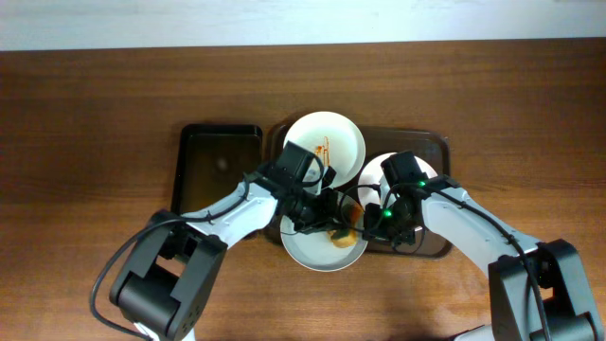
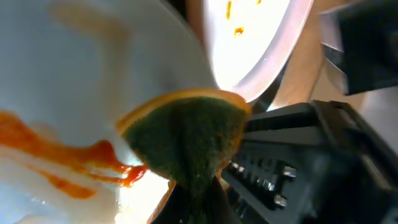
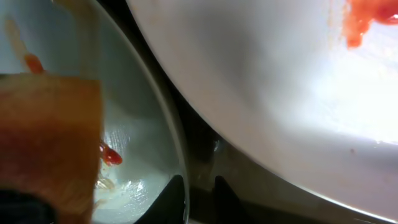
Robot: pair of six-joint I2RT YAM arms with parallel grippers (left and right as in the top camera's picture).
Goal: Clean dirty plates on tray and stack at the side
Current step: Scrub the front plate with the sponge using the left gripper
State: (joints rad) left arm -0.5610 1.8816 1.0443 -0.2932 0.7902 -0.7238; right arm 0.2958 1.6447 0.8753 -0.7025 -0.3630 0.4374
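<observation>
Sponge (image 2: 186, 134) pinched in our left claw (image 2: 199, 202) touches a plate (image 2: 62, 93); tray (image 1: 431, 248) spans the wood table (image 1: 95, 114) sideways; right claw (image 3: 199, 193), we cannot tell.

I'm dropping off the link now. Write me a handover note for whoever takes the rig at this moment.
Left gripper: shut on the sponge, which sits on the front plate beside its sauce streaks.
Right gripper: low at that plate's right rim, next to the right plate; I cannot tell whether it is open or shut.
Things: all three plates are on or over the brown tray, with the back plate at its far side.
Done: nothing is stacked at the side.
Left: all three plates show sauce. Wipe each, then stack them beside the tray.
</observation>
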